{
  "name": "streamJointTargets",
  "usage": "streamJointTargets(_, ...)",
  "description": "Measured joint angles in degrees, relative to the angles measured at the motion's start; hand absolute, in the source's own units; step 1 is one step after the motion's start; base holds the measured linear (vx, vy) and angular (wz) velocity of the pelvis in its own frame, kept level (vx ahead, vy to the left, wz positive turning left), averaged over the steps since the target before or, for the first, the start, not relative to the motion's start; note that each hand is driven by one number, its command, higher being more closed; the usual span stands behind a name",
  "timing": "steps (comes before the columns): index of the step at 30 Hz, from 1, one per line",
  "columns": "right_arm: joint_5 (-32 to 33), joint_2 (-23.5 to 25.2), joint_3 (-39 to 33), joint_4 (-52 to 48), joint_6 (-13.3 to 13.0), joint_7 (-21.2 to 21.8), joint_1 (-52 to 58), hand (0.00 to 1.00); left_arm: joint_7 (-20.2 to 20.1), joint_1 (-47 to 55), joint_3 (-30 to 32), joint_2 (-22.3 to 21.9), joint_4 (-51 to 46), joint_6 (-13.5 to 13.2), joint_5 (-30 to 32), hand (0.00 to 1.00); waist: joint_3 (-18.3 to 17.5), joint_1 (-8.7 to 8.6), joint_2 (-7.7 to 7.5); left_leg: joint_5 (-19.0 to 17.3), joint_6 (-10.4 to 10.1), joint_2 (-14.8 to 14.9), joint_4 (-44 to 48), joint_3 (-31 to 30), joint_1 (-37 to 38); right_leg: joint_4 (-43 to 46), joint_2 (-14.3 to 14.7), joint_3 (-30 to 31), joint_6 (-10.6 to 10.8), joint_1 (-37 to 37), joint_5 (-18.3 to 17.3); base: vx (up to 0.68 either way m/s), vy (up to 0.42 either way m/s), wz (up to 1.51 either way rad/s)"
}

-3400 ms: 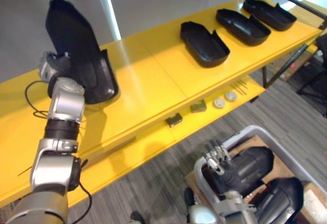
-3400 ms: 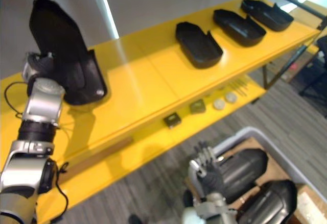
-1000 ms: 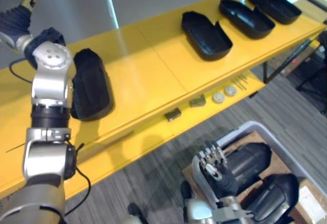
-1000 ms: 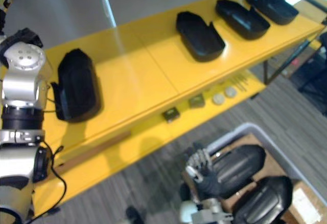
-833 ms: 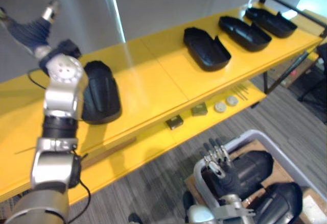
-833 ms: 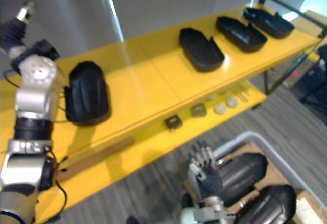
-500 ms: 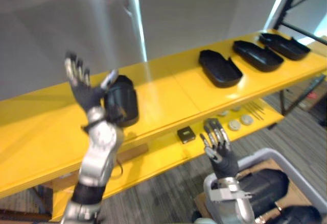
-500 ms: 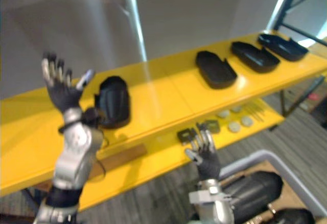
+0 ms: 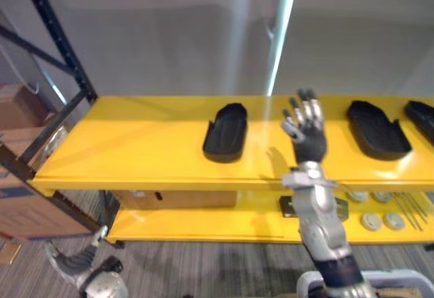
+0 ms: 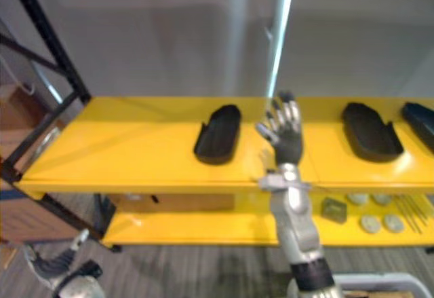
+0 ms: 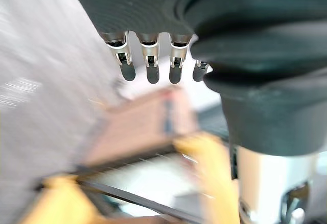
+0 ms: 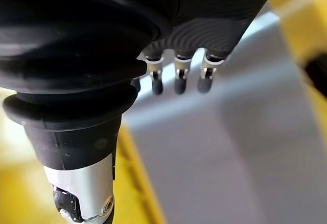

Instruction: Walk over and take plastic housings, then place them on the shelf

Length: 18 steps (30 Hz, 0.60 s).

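A black plastic housing (image 9: 226, 132) lies alone on the top board of the yellow shelf (image 9: 135, 142), near its middle. Two more housings (image 9: 376, 128) rest farther right, the last one (image 9: 424, 117) at the edge of the view. My right hand (image 9: 306, 134) is raised in front of the shelf between the first two housings, open, with its fingers (image 12: 176, 76) straight and nothing in them. Low down at the lower left is my left hand (image 9: 68, 264), below shelf height. Its fingers (image 11: 148, 60) are straight and empty.
A black rack upright (image 9: 57, 40) and diagonal brace stand at the shelf's left end, with cardboard boxes (image 9: 20, 176) beside them. The lower yellow board carries a green block (image 10: 333, 210), round discs (image 9: 371, 221) and thin rods (image 9: 407, 206). A grey bin rim (image 9: 339, 281) shows at the bottom.
The whole picture has swung, so the camera moved and now faces the shelf squarely. My left hand has dropped from beside the housing to low down. My right hand has risen before the shelf.
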Motion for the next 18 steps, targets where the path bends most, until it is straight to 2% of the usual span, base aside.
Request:
streamJointTargets(1, -0.3, 0.9, 2.2, 3.3, 1.2, 0.0, -3.5, 0.00, -0.5, 0.0, 0.3, -0.5, 3.6, -1.3, 0.0, 0.00, 0.2, 0.61, -0.28, 0.0, 0.0, -0.2, 0.0, -0.7, -0.1, 0.0, -0.3, -0.4, 0.2, 0.4, -0.3, 0.02, 0.014, 0.34)
streamJointTargets(3, -0.9, 2.3, 4.9, 6.3, 2.1, 0.2, -7.4, 0.00, -2.8, -0.3, 0.5, -1.4, 8.5, -2.0, -0.1, 0.00, 0.4, 2.04, -0.46, 0.1, 0.1, -0.1, 0.0, -1.5, -0.3, 0.0, -0.4, -1.3, 0.3, 0.7, -0.5, 0.02, -0.008, 0.28)
streamJointTargets(7, -0.9, 6.8, 9.1, 10.4, 2.0, 4.1, -13.9, 0.00, -7.7, -0.9, -1.0, -2.2, 16.2, -2.8, 1.1, 0.00, 1.1, 4.25, -1.43, 0.4, 0.1, -0.4, 0.0, -3.0, -0.8, -0.1, -0.3, -2.7, 0.1, 1.3, -0.6, 0.02, -0.020, 0.19)
streamJointTargets(12, -1.1, 11.3, 16.5, 12.9, 2.0, 6.7, -15.0, 0.00, -12.3, -1.2, -4.1, -2.8, 21.3, -3.5, 3.3, 0.00, 1.7, 4.38, -1.89, 0.4, 0.1, -0.4, 0.0, -3.8, -0.7, 0.1, -0.3, -3.2, -0.2, 1.7, -1.3, 0.00, -0.009, 0.07)
streamJointTargets(15, -3.2, 14.9, 18.3, 15.7, 2.4, 4.5, -15.0, 0.00, -14.1, -1.4, -6.2, -3.0, 21.7, -3.6, 4.8, 0.00, 2.0, 4.58, -1.75, 0.5, 0.0, -0.1, 0.0, -3.9, -0.7, 0.2, -0.1, -3.3, -0.3, 1.7, -1.4, 0.00, 0.000, 0.00)
streamJointTargets(18, -9.4, 18.2, 18.4, 19.8, 4.2, -2.6, -15.4, 0.00, -14.6, -1.7, -7.4, -2.6, 21.7, -3.8, 4.7, 0.00, 2.1, 5.41, -1.52, 0.6, -0.2, 0.2, 0.0, -3.9, -0.7, 0.2, 0.2, -3.3, -0.5, 1.7, -1.6, 0.00, 0.000, 0.00)
